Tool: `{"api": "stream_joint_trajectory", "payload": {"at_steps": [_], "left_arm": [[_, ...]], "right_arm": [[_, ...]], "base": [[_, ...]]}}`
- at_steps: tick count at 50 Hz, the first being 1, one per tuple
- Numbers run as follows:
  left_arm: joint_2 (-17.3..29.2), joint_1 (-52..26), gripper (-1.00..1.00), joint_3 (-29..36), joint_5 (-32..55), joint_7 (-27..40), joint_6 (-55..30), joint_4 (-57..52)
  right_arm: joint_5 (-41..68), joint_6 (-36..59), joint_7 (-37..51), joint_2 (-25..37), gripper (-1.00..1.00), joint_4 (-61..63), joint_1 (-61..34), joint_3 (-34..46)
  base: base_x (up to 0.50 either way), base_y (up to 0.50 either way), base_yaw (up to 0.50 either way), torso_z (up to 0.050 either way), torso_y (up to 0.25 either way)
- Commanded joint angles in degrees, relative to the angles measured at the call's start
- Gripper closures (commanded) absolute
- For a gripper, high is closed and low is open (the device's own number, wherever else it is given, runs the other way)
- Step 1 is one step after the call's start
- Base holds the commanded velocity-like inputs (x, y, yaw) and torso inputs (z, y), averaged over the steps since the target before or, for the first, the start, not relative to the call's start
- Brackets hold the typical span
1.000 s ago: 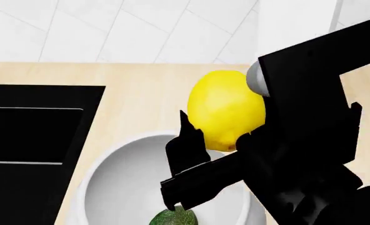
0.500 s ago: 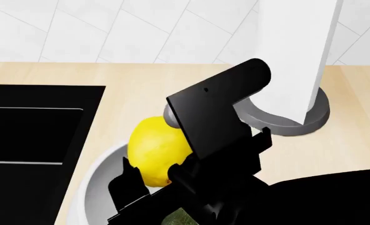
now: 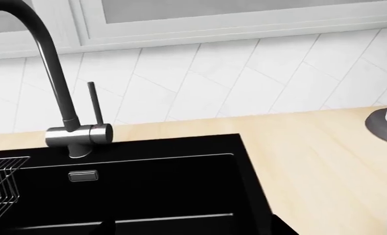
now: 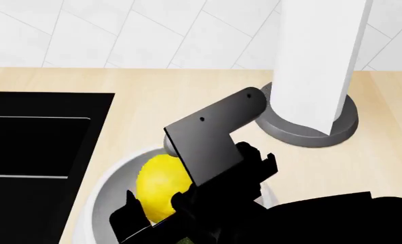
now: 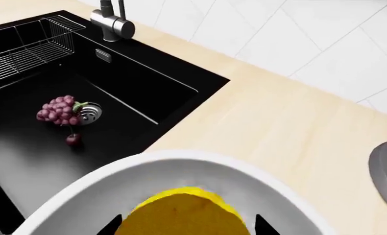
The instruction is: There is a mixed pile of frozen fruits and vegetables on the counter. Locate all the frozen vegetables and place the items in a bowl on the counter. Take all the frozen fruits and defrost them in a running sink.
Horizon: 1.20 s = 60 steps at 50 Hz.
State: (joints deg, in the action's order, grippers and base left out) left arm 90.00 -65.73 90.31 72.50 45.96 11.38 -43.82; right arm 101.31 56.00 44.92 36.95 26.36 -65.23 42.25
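the lemon (image 4: 162, 187) sat clamped between the fingers of the right gripper (image 4: 162, 206), hanging over the bowl (image 4: 106, 188), whose white rim curved just beneath it in the right wrist view. a sliver of the dark green vegetable (image 4: 187, 240) showed at the bottom edge of the head view, seemingly already in the bowl. the grape bunch (image 5: 60, 110) and the cherry (image 5: 72, 139) lay in the sink (image 5: 56, 122) beside the drain.

the lemon was being lowered into the bowl, so the sound move looked to be keeping the grip closed and lowering it inside the bowl's rim, without clipping the edge. release seemed best made low over the bowl's floor so the lemon would not bounce or roll. the paper roll stand (image 4: 310, 127) stood close to the arm, so the descent had to stay clear of it.

the left gripper's fingertips showed at the bottom edge of its own view, apart and empty.
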Motion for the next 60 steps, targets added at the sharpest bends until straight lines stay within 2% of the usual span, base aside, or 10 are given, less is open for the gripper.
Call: {"api": "stream_joint_trajectory", "payload": {"at_steps": [1, 4, 7, 9, 15, 27, 34, 44, 52, 60], "left_arm": [[0.0, 1.5, -1.0, 0.1, -3.1, -1.1, 3.1, 0.0], [0.0, 0.2, -1.0, -1.2, -1.2, -1.7, 1.1, 0.0], [0.0, 1.9, -1.0, 0.4, -3.5, -0.7, 4.2, 0.1], [0.0, -0.8, -1.0, -2.3, 0.5, -1.9, 0.2, -0.1], [-0.8, -1.0, -1.0, -2.7, 1.2, -1.7, -0.6, 0.3], [-1.7, -1.0, -1.0, -2.9, 0.8, -0.7, -1.1, 0.1], [-1.5, 0.1, -1.0, -2.0, -0.6, -0.8, 0.4, 0.2], [-1.2, -0.1, -1.0, -2.3, -1.8, 0.0, -0.5, -1.2], [0.0, 1.4, -1.0, -1.1, -3.6, -0.1, 2.0, -1.3], [-1.7, -0.2, -1.0, -2.6, -1.2, 0.1, -1.3, -0.9]], "right_arm": [[-2.3, 0.1, -2.4, -1.8, -1.0, -1.0, -0.5, -1.4], [-1.1, 0.0, -1.6, -1.4, -1.0, -0.5, -0.8, -1.7], [0.4, -0.2, -0.4, -0.9, -1.0, 0.6, -1.3, -2.1], [0.6, -0.5, -0.1, -0.6, -1.0, 0.8, -1.8, -2.7], [0.5, -1.7, 2.6, 1.3, -1.0, 2.3, -6.6, -6.2], [-6.0, -3.1, 5.9, 10.3, -1.0, 5.6, -8.6, -12.0], [-15.2, -10.0, 5.6, 17.1, -1.0, 12.7, 4.1, -15.5], [-19.2, -19.5, 5.8, 25.4, -1.0, 16.9, 19.9, -20.8], [-24.2, -26.1, 4.4, 28.5, -1.0, 17.8, 30.8, -22.8], [-26.6, -33.7, 3.8, 32.2, -1.0, 18.5, 41.6, -25.9]], "base": [[0.0, 0.0, 0.0, 0.0, 0.0], [0.0, 0.0, 0.0, 0.0, 0.0], [0.0, 0.0, 0.0, 0.0, 0.0], [0.0, 0.0, 0.0, 0.0, 0.0], [0.0, 0.0, 0.0, 0.0, 0.0], [0.0, 0.0, 0.0, 0.0, 0.0], [0.0, 0.0, 0.0, 0.0, 0.0], [0.0, 0.0, 0.0, 0.0, 0.0], [0.0, 0.0, 0.0, 0.0, 0.0], [0.0, 0.0, 0.0, 0.0, 0.0]]}}
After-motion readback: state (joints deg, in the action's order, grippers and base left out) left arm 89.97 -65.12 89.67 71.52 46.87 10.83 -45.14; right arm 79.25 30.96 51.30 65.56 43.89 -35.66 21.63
